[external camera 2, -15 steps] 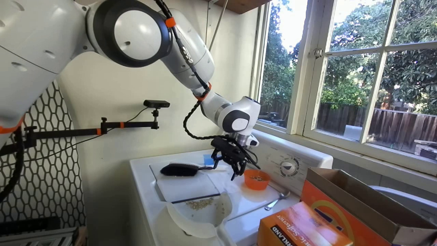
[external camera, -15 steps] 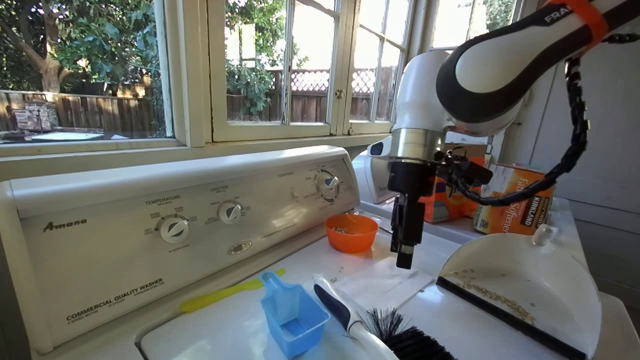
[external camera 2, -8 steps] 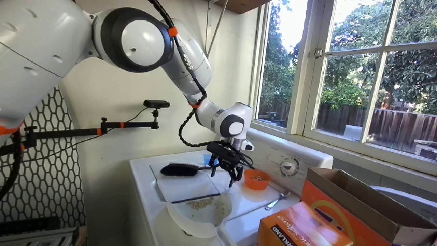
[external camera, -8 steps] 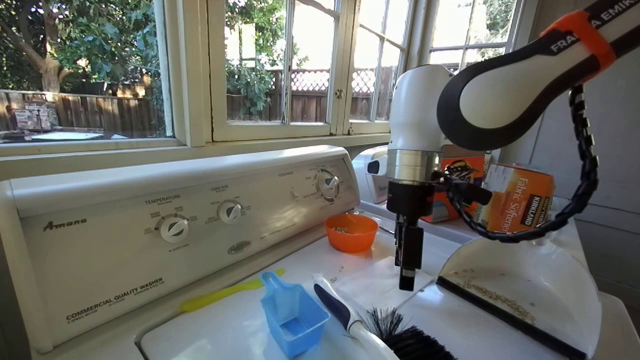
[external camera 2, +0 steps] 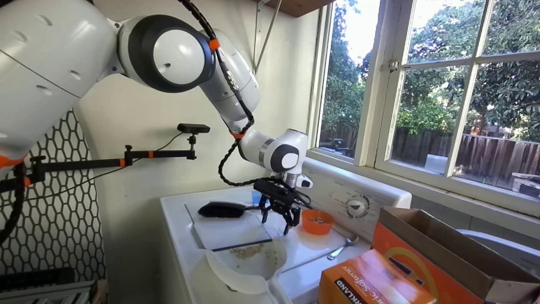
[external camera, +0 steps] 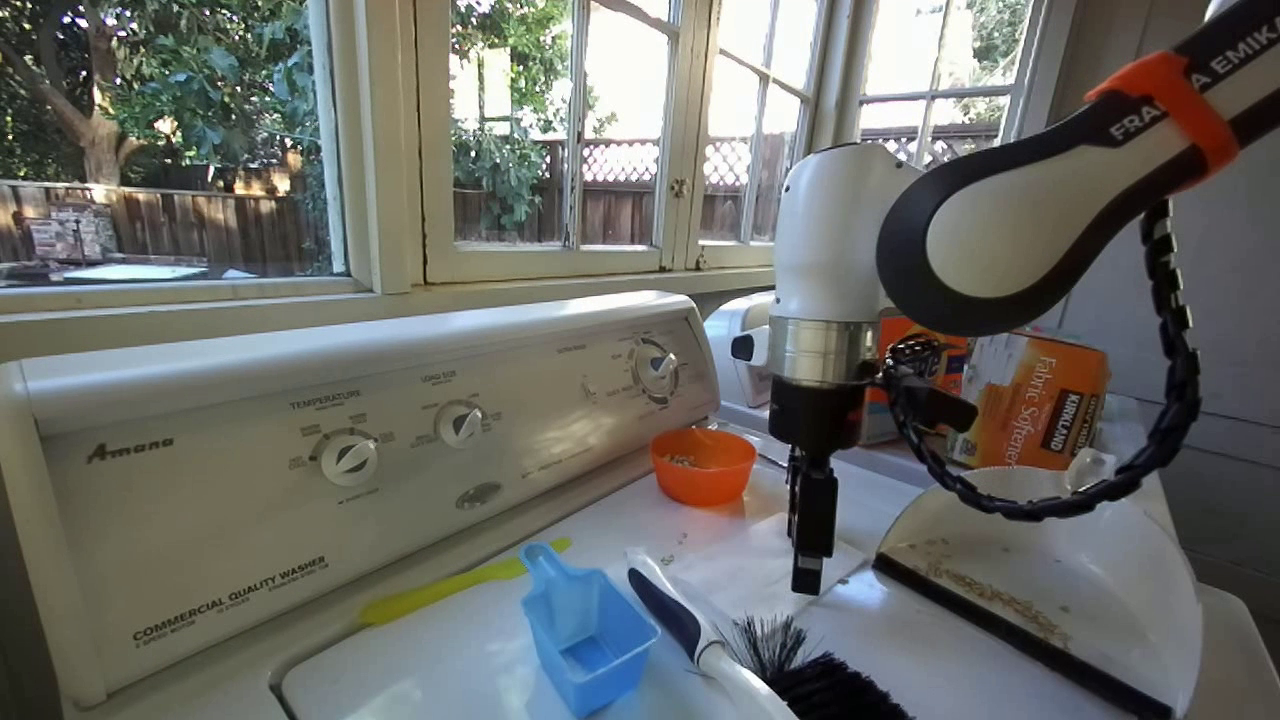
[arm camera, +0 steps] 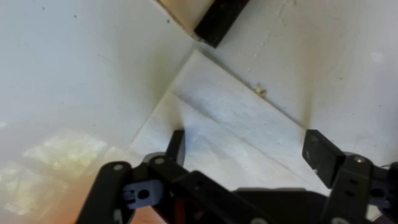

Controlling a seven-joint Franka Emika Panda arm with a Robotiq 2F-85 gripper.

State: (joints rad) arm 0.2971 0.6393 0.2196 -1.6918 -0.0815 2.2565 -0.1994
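Observation:
My gripper points straight down with its jaws spread wide and nothing between them. Below it lies a folded white napkin, flat on the white washer lid. In an exterior view the fingertips hang low over the napkin; whether they touch it I cannot tell. Oat-like crumbs rest by the napkin's edge in the wrist view. An orange bowl with flakes inside stands beside the gripper, towards the control panel. A brush with black bristles lies near the napkin.
A white dustpan holds scattered flakes, its black lip near the napkin's corner. A blue scoop and yellow utensil lie along the panel side. A spoon, softener box and open carton stand beyond the bowl.
The gripper has come down towards the napkin, and in an exterior view it has shifted slightly left. Its jaws remain spread. The bowl, brush, scoop and dustpan have not moved.

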